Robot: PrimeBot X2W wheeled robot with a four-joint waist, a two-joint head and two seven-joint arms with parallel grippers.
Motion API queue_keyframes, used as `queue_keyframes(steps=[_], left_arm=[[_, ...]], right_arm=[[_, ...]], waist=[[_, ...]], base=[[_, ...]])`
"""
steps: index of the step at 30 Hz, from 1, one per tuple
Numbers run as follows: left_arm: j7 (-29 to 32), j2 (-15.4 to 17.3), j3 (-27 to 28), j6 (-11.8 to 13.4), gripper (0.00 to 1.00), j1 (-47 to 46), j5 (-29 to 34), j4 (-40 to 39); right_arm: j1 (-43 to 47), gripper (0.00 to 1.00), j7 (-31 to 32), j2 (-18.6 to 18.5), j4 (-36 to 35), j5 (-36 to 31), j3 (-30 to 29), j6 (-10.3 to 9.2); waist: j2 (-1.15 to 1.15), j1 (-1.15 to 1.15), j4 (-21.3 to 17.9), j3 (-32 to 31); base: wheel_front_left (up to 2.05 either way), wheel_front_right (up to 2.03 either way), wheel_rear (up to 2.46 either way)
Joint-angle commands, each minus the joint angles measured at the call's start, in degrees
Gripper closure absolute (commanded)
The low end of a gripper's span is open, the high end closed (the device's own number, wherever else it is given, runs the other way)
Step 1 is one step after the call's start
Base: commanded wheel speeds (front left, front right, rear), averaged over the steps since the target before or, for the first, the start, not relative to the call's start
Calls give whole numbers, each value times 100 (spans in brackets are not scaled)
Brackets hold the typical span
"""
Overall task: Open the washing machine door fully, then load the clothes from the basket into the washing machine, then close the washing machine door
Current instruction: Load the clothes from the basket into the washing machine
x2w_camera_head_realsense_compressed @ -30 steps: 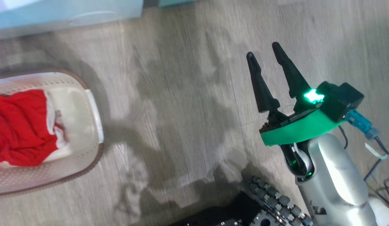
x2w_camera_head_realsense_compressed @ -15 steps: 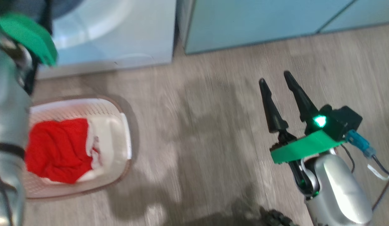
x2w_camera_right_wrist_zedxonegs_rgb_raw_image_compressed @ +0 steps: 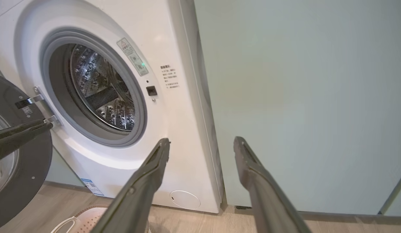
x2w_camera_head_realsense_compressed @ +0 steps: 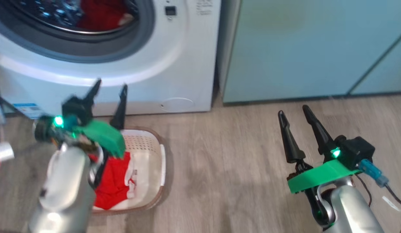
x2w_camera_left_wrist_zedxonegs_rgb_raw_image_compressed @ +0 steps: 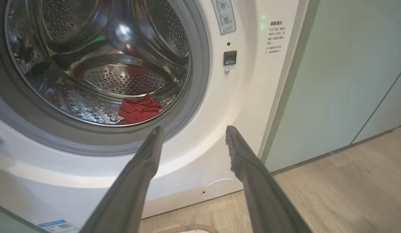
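Fingers [x2w_camera_left_wrist_zedxonegs_rgb_raw_image_compressed: 145, 168] of the left gripper [x2w_camera_head_realsense_compressed: 110, 85] stood spread and empty at the lower left of the head view. Their tips were beyond the far rim of the basket [x2w_camera_head_realsense_compressed: 147, 144], in front of the washing machine's white front below the drum mouth. In the left wrist view I saw one red garment [x2w_camera_left_wrist_zedxonegs_rgb_raw_image_compressed: 139, 110] lying in the drum [x2w_camera_left_wrist_zedxonegs_rgb_raw_image_compressed: 100, 58] of the washing machine [x2w_camera_head_realsense_compressed: 181, 64], beyond the fingertips. At lower right the right gripper [x2w_camera_head_realsense_compressed: 293, 110] was likewise spread and empty, well apart from the basket. The washing machine door [x2w_camera_right_wrist_zedxonegs_rgb_raw_image_compressed: 28, 187] hung open at the right wrist view's left edge. Half a second earlier the head camera had aimed lower; the drum mouth had since come into view.
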Motion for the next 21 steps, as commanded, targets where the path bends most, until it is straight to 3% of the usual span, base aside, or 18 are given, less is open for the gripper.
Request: queue_keyframes(steps=[1,12,21], left_arm=[[-71,97,216,69,0,0,76,-293],[-71,-266,350,249,0,1554,372,-1566],[-71,-593,274,410,0,2210,762,-2104]], right_arm=[[-64,0,-53,-4,-194,-83,134,0],[257,0,-53,-4,-166,-63,59,0],[434,0,-53,-4,-188,-5,51,0]], waist=[[-1,1,230,-244],[-1,1,586,-856],[-1,1,770,-1084]], base=[[0,0,0],[0,0,0],[0,0,0]])
